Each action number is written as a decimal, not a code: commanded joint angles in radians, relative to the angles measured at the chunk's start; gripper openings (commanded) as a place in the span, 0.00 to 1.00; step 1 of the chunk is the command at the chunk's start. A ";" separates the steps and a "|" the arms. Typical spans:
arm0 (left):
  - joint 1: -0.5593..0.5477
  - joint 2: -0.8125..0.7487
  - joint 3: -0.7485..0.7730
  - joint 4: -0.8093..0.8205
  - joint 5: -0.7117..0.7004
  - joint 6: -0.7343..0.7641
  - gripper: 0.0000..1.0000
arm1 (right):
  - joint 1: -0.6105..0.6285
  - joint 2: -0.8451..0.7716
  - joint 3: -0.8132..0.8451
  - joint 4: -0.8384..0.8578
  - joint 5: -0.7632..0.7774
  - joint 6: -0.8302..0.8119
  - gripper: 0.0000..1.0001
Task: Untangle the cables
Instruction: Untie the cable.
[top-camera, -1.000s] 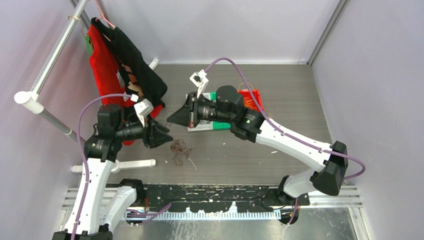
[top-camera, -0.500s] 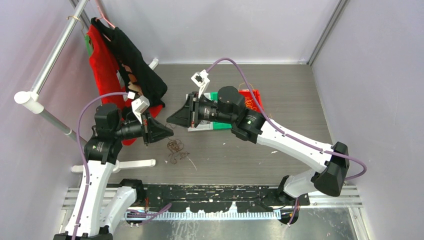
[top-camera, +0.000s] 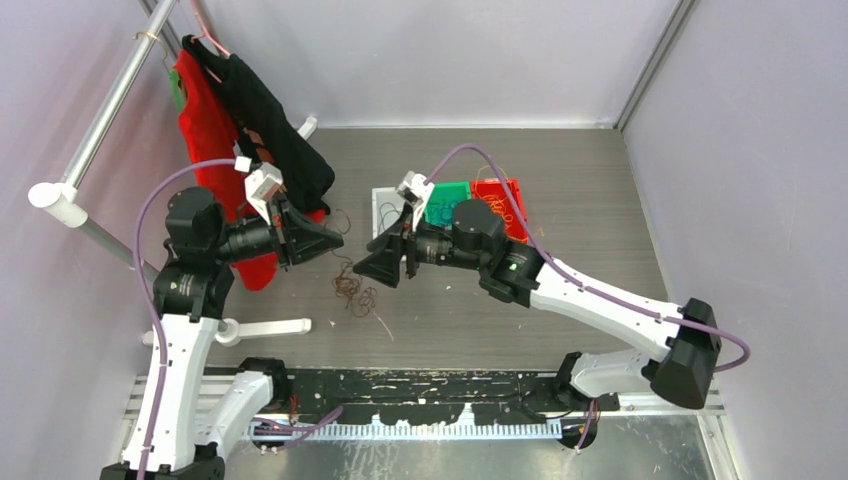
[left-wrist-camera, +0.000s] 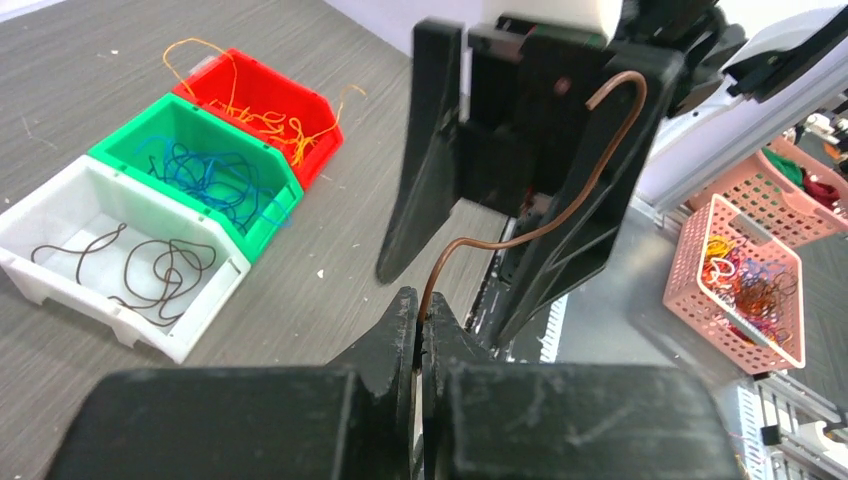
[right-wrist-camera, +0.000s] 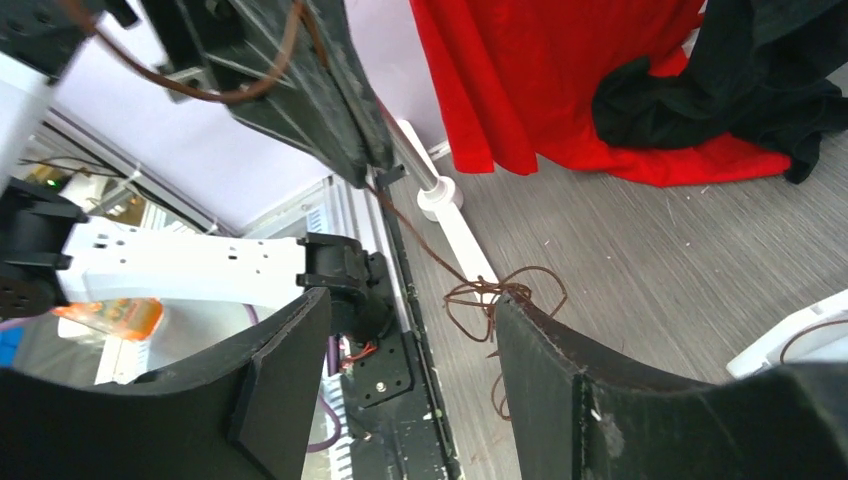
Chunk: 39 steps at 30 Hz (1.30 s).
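This is a robotics lab test cell. Plain lilac walls (top-camera: 450, 60) box in a grey wood-grain table (top-camera: 580, 200). At the lower edge of the top view, a left arm (top-camera: 175, 340) and a right arm (top-camera: 600, 300) stand on a metal rail (top-camera: 420, 385). A clothes rack (top-camera: 110, 110) with a red garment (top-camera: 205, 140) fills the upper left. Near the centre sit green (top-camera: 445, 195) and red (top-camera: 505, 190) sorting bins. The left wrist view shows a pink basket (left-wrist-camera: 690, 270) at the right edge.

My left arm (top-camera: 185, 330) stands raised, its wrist roughly level, and the left tool (left-wrist-camera: 418, 320) is pinched tight on a brown cable (left-wrist-camera: 520, 235). My right arm (top-camera: 600, 305) reaches across toward it, and the right tool (right-wrist-camera: 410, 330) faces it from close by, jaws apart.
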 joint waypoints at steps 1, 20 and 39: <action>-0.001 0.006 0.056 0.084 0.036 -0.085 0.00 | 0.020 0.070 0.026 0.127 0.001 -0.073 0.67; -0.003 0.040 0.201 0.130 0.142 -0.179 0.00 | 0.094 0.316 0.007 0.383 0.117 0.024 0.33; -0.003 0.158 0.506 0.336 0.153 -0.362 0.00 | 0.059 0.391 -0.309 0.540 0.207 0.166 0.34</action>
